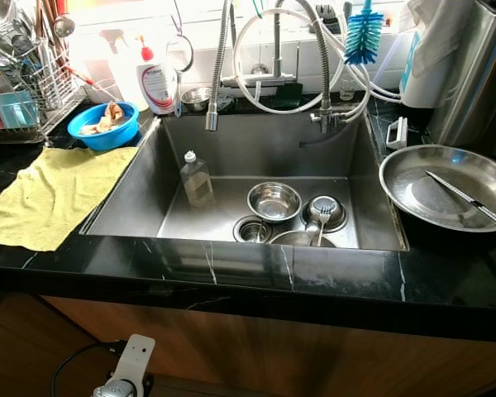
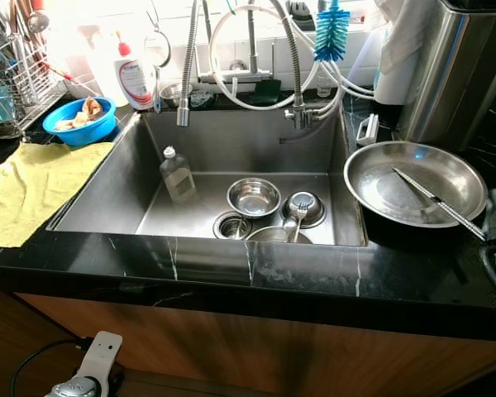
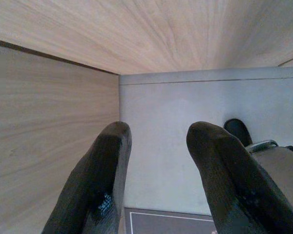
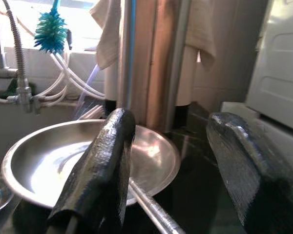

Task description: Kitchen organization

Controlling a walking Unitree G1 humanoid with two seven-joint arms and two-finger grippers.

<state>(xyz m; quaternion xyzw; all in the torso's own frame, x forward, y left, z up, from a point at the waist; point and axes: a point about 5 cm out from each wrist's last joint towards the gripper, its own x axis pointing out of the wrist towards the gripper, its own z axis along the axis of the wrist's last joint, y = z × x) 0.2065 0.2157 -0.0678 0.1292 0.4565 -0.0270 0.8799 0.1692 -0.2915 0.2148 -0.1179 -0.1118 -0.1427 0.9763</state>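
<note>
A round steel plate (image 1: 446, 186) lies on the black counter to the right of the sink, with a long metal utensil (image 1: 467, 198) resting across it. My right gripper (image 4: 171, 126) hovers open to the right of the plate, and the utensil (image 4: 151, 209) runs under one finger, untouched. In the sink (image 1: 256, 145) are a steel bowl (image 1: 274, 201), a clear bottle (image 1: 196, 178), and a small steel cup holding a fork (image 1: 324, 211). My left gripper (image 3: 156, 134) hangs open and empty low down by the wooden cabinet front.
A yellow cloth (image 1: 54, 194) covers the counter left of the sink, with a blue bowl (image 1: 109, 126) and a dish rack (image 1: 25, 91) behind it. A soap bottle (image 1: 157, 83), faucet hose (image 1: 217, 74) and blue brush (image 1: 363, 37) line the back. A tall steel appliance (image 1: 479, 74) stands far right.
</note>
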